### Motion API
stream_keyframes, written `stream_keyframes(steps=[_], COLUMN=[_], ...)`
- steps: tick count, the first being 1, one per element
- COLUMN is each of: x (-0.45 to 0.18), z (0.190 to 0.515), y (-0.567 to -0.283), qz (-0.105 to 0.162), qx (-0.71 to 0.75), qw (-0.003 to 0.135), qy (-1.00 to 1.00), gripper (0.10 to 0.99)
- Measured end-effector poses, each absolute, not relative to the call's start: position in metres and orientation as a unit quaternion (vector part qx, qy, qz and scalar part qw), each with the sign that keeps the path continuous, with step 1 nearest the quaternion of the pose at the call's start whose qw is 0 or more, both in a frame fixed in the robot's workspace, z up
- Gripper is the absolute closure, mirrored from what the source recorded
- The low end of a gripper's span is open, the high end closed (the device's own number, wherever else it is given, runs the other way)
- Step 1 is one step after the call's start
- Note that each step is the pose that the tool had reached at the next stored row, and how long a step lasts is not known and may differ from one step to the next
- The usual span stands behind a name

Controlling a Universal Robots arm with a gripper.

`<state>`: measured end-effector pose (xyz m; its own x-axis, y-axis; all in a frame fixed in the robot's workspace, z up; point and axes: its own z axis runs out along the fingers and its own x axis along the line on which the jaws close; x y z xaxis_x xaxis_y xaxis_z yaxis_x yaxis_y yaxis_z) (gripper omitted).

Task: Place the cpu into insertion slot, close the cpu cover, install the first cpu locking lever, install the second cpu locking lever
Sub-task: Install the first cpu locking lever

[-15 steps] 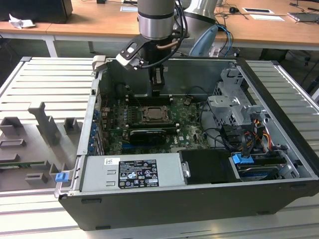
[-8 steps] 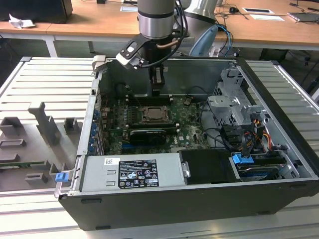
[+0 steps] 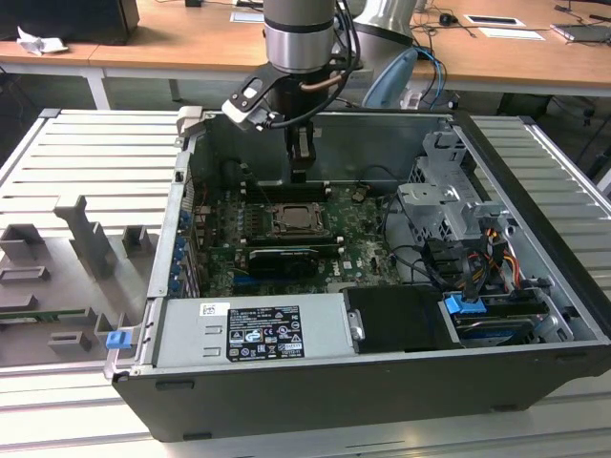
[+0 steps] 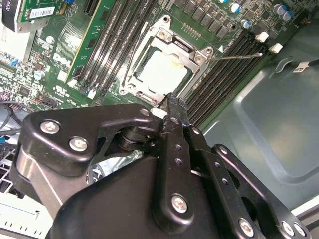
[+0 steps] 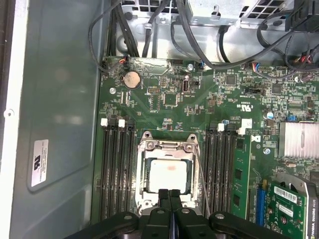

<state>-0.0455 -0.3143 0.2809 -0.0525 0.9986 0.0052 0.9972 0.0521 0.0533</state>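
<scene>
The pincer (image 3: 301,170), pinched together on nothing, hangs at twelve o'clock of the socket (image 3: 302,221) in the exterior view. The chip (image 5: 168,174) lies seated, cover (image 5: 168,146) down over it; one wire lever (image 5: 203,179) looks unlatched.

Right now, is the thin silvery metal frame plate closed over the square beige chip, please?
Closed: the cpu cover lies flat around the cpu, which shows through its square window.

Open computer case (image 3: 334,391) lies on its side on a ribbed metal table (image 3: 86,153). The arm's gripper (image 3: 301,176) hangs inside, just over the socket where the cpu (image 3: 298,220) sits on the green motherboard (image 3: 361,243). Power supply (image 3: 253,329) runs along the near wall, with wooden desks (image 3: 191,38) behind.
</scene>
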Motion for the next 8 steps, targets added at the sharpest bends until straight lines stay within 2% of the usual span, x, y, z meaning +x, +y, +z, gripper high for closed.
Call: stream_keyframes(steps=[8], x=[-0.0455], z=[0.2837], y=[-0.3143], qz=[0.021], qx=[0.688], qw=[0.016], qy=[0.725], gripper=[0.98])
